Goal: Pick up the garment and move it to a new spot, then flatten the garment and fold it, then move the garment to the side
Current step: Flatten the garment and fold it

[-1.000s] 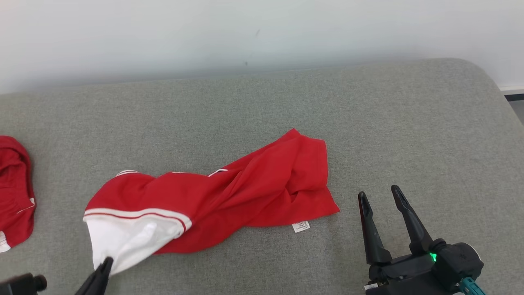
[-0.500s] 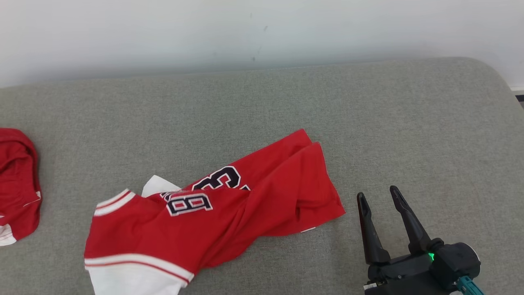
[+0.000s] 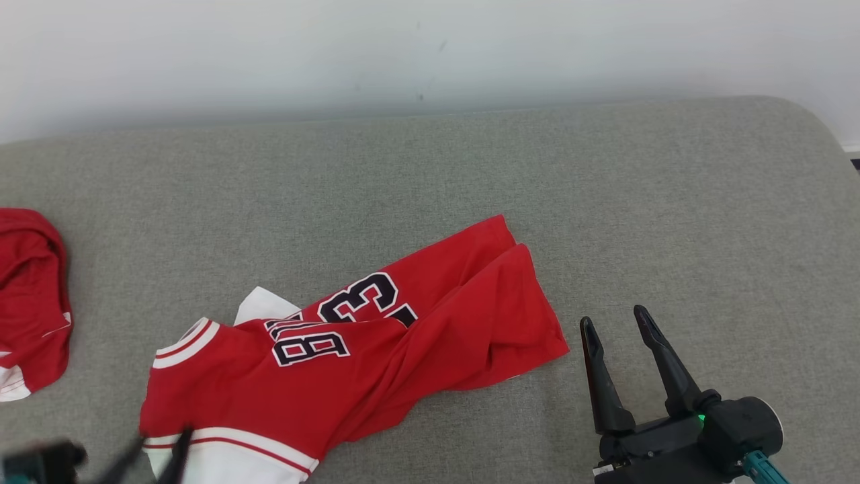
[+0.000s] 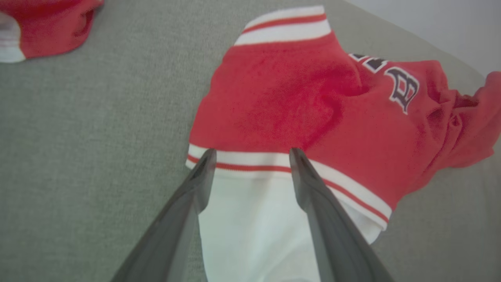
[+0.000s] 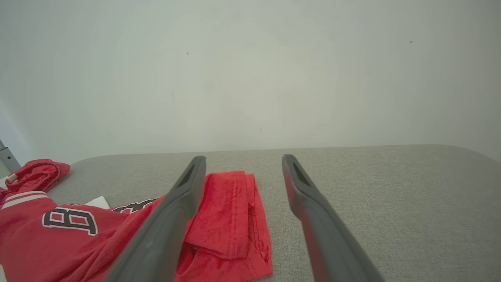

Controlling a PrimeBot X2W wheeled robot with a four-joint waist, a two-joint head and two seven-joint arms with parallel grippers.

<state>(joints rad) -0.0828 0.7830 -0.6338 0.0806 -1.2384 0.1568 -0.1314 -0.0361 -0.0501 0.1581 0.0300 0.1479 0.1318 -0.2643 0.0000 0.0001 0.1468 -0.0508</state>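
**Jaws open on both arms; red jersey crumpled on the grey surface**

Both the left jaws and the right jaws are seen spread apart, with nothing gripped.

A pale wall (image 3: pixel 430 54) is seen at the back. Below it, a grey fabric surface (image 3: pixel 605 202) is spread across the head view, rounded at its far right corner. The garment (image 3: pixel 403 349), a red jersey, is laid crumpled on this surface, left of centre and near the front edge. It is stretched from the lower left up toward the middle. A second red garment (image 3: pixel 30 302) is bunched at the left edge, well apart from the jersey.

The 2 dark fingers (image 4: pixel 188 203) of the left jaws are held over the white cloth at the jersey's lower-left end. Their tips are set at its white-and-red striped band (image 4: pixel 254 161). Whether the cloth is touched cannot be told. The 2 fingers (image 3: pixel 601 383) of the right jaws are placed just beside the jersey's right end, over bare fabric and apart from the cloth.

Dark, white-outlined lettering (image 3: pixel 366 302) is shown on the jersey's upper face. A small white flap (image 3: pixel 262 306) is seen beside it.
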